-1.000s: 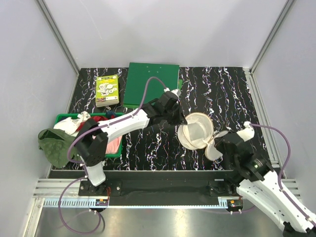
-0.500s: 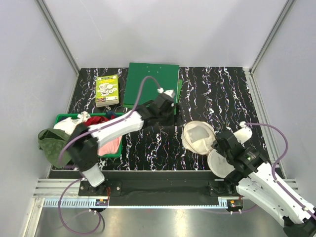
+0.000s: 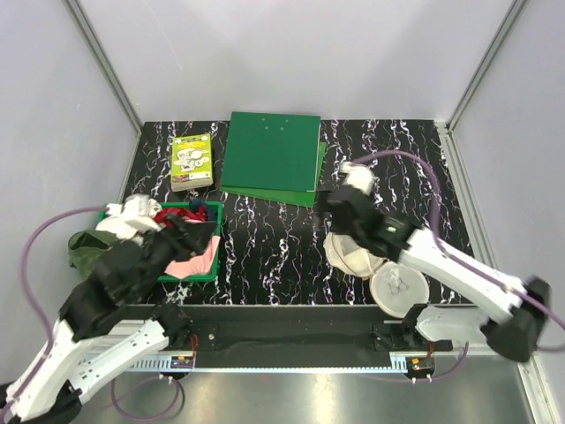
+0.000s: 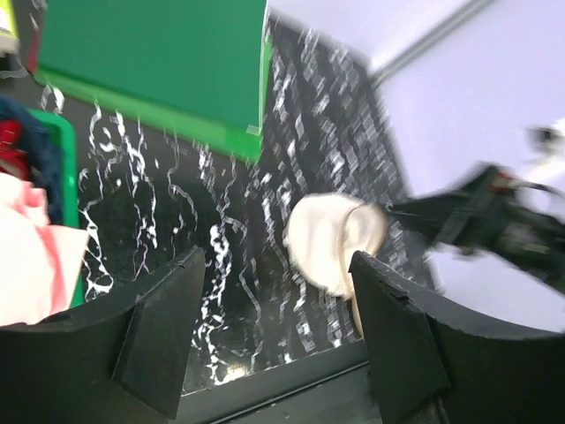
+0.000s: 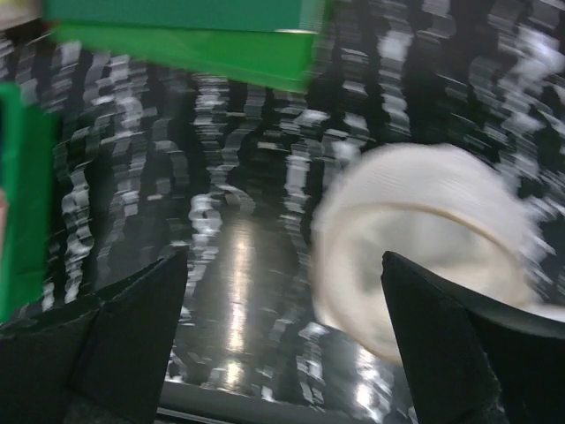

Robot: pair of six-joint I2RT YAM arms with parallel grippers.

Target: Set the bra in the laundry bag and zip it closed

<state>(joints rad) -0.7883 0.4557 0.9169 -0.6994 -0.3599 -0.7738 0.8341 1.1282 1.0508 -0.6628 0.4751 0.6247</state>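
So both of mine are released at the moment. My left pincer [image 4: 275, 256] has its fingers spread, with the black marbled tabletop [image 3: 265, 243] and part of the laundry bag showing between them. From above, it hangs over the right end of the green plastic basket [image 3: 214, 208]. The bra [image 3: 196, 261] is in that basket, light pink with paler bits, bunched up at the near right corner and partly hidden under my left arm. A red cloth [image 3: 174, 215] sits further back in the same basket, and an olive-green garment [image 3: 88, 252] droops over its left end. The laundry bag [image 3: 351, 256] is on the tabletop over on the right, well apart from the basket and the bra. It's unzipped: one cream mesh half is cupped open, and the other lies flat by the near edge with the little black print facing up. My right pincer [image 5: 284, 261] is spread wide too. The top camera puts it over the far left rim of the bag. My right wrist camera is pretty blurry, but it shows the bag ahead and off to the right of the fingers, not between them. I'm not touching the mesh. At the far side there's a green folder [image 3: 269, 150] with a small yellow-green book [image 3: 192, 161] just left of it.
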